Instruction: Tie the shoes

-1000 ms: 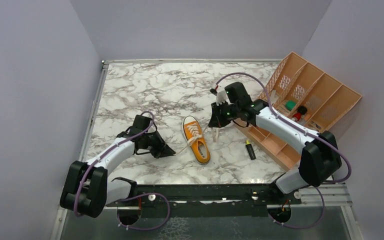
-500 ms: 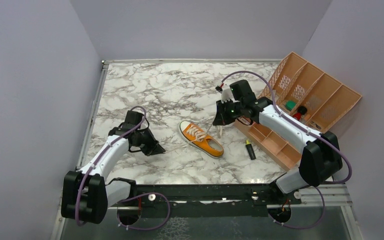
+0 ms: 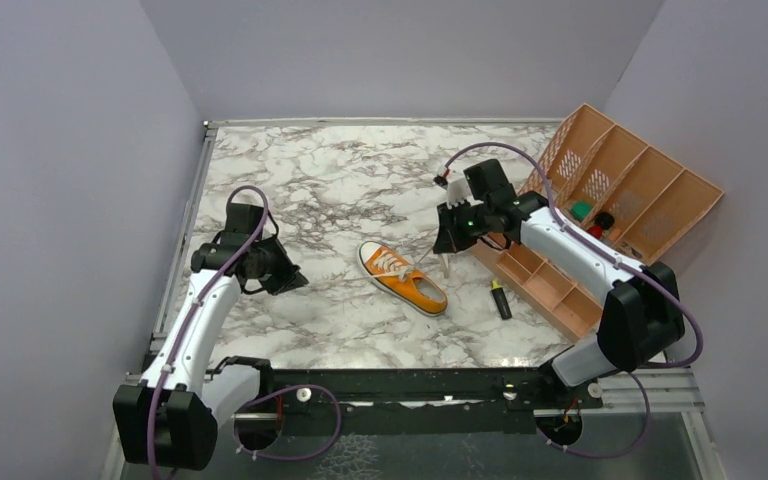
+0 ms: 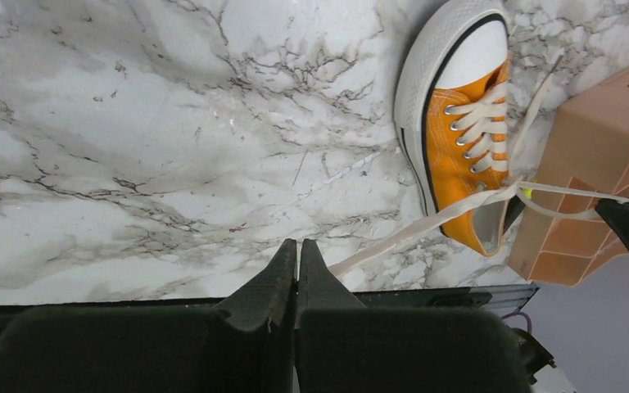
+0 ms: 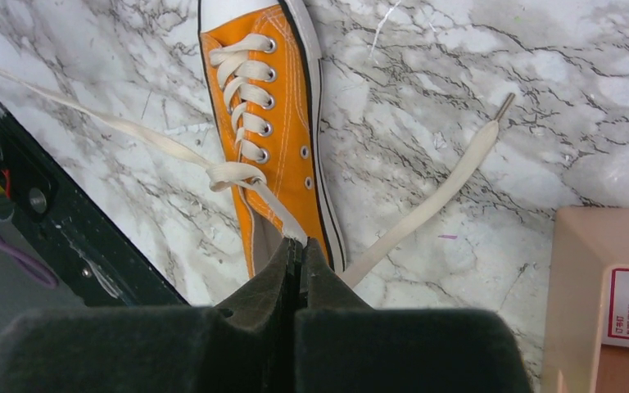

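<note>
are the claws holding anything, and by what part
Both hold the sneaker by its laces: left claw pinches one taut lace, right claw pinches the other partway along, its tip lying free.

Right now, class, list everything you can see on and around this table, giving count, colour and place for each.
sneaker: one, orange with white sole, mid-table
laces: white, running from the sneaker to both hands
marker: one, black with yellow tip, between sneaker and rack
rack: one, peach, table's right side
green item: one, inside rack
red and black item: one, inside rack
table: one, grey-veined white marble
left hand: black, shut on laces
right hand: black, shut on laces
</note>
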